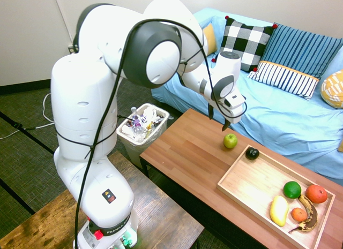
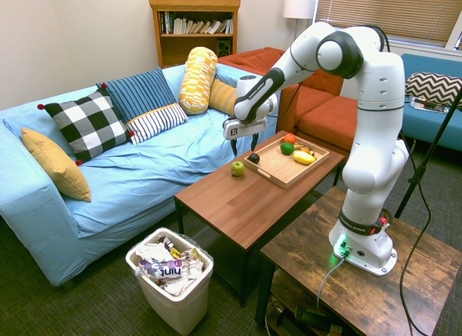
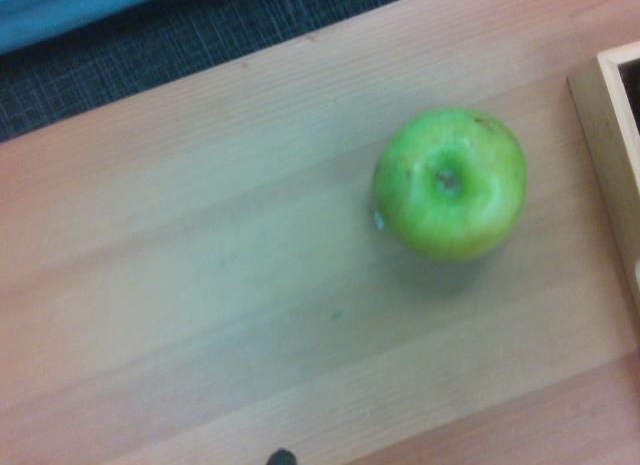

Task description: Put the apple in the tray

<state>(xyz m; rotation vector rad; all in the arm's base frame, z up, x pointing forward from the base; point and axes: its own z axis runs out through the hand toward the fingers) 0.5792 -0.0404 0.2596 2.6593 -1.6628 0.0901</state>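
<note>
The yellow-green apple (image 1: 230,141) (image 2: 237,168) (image 3: 450,182) rests on the reddish wooden coffee table (image 1: 187,152), just outside the far left corner of the light wooden tray (image 1: 252,187) (image 2: 283,171) (image 3: 612,145). My gripper (image 1: 216,120) (image 2: 242,144) hangs open a little above the table, over the sofa-side edge and slightly short of the apple, holding nothing. In the tray lie a dark avocado-like fruit (image 1: 252,152), a green lime (image 1: 292,189), an orange one, a lemon and a banana.
A blue sofa (image 1: 278,115) with cushions runs along the table's far side. A white waste bin (image 1: 142,126) full of wrappers stands at the table's end. A darker wooden table (image 2: 339,278) carries the arm.
</note>
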